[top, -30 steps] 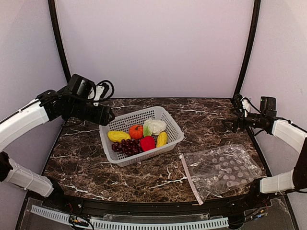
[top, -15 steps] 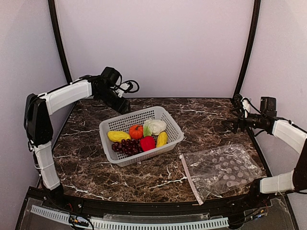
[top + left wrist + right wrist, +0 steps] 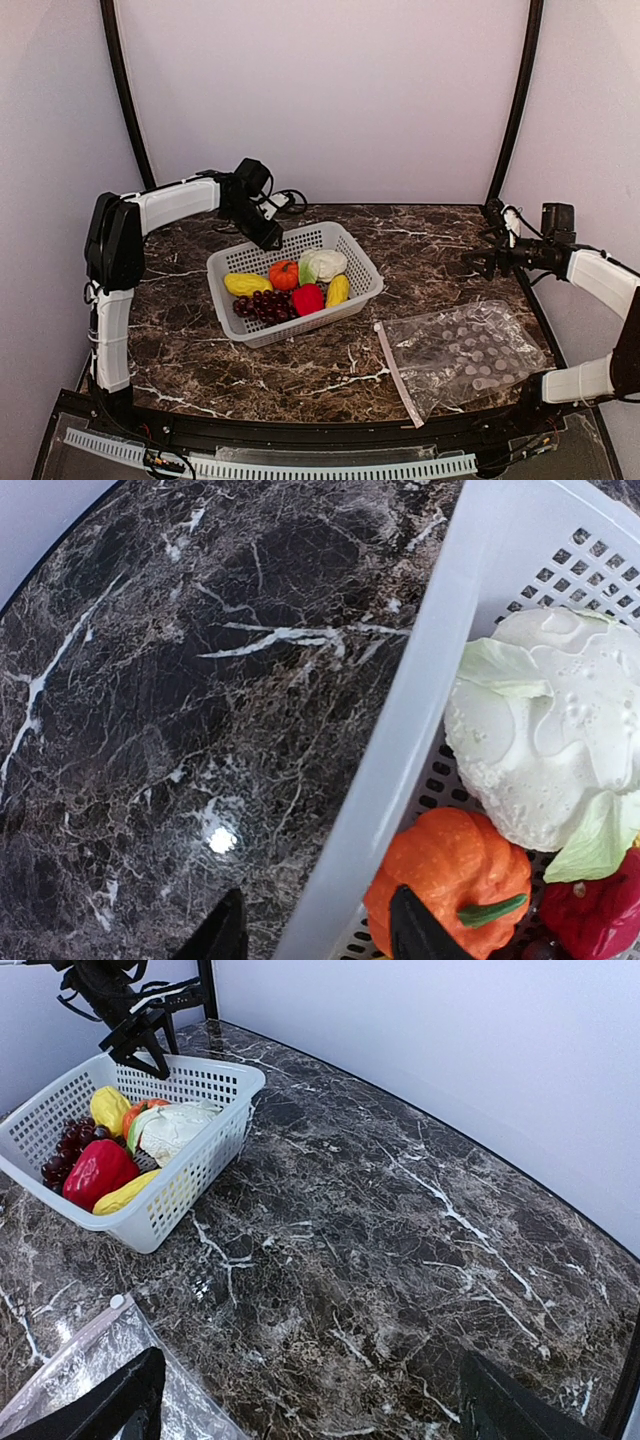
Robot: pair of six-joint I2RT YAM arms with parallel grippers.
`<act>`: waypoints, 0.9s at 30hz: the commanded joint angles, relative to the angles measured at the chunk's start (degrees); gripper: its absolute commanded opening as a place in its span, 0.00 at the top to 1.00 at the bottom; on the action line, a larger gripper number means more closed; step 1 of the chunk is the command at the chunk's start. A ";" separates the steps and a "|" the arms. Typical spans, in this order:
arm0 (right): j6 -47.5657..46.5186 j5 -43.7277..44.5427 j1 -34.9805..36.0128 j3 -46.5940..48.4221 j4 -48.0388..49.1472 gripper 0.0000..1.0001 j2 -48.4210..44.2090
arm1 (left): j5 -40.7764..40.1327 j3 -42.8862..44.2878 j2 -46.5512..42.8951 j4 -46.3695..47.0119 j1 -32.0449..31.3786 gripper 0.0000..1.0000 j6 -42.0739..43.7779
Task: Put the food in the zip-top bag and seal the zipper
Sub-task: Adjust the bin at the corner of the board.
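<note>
Since a second ago the left arm has swung from the desk's left side toward the back, and the left gripper (image 3: 271, 239) now hangs over the far-left rim of the basket (image 3: 300, 323). Its jaws are parted: in the wrist view one finger (image 3: 222, 938) sits outside the rim and the other (image 3: 410, 930) inside, above the pumpkin (image 3: 450, 865). It grips nothing. The right gripper (image 3: 315, 1402) has not moved; it is spread wide over the desk (image 3: 180, 330) at the right edge, holding nothing.

The food has not shifted and all lies in the basket: cauliflower (image 3: 325, 263) at the back, pumpkin beside it, pepper (image 3: 308, 299) in front, a yellow piece (image 3: 247, 284) at left, another (image 3: 338, 290) at right, grapes (image 3: 262, 305) near the front-left.

The bag (image 3: 465, 355) lies flat on the desk at front right, apart from the basket. Its long axis runs roughly left to right, and its mouth points left toward the basket. The zipper (image 3: 398, 375) runs along that left edge, from far to near, with its near end slanted slightly rightward.
</note>
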 commanded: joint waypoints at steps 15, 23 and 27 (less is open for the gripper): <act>-14.35 10.77 10.74 7.45 -24.39 0.20 2.87 | -9.04 -25.27 -22.33 1.41 0.08 0.89 -22.99; -23.31 17.76 12.35 5.74 -38.88 0.26 -1.44 | -7.17 -49.46 -46.74 11.74 -1.29 0.97 -44.61; -30.08 15.94 15.28 3.69 -45.46 0.30 -5.68 | -10.99 -56.20 -52.78 14.92 -4.27 0.98 -53.08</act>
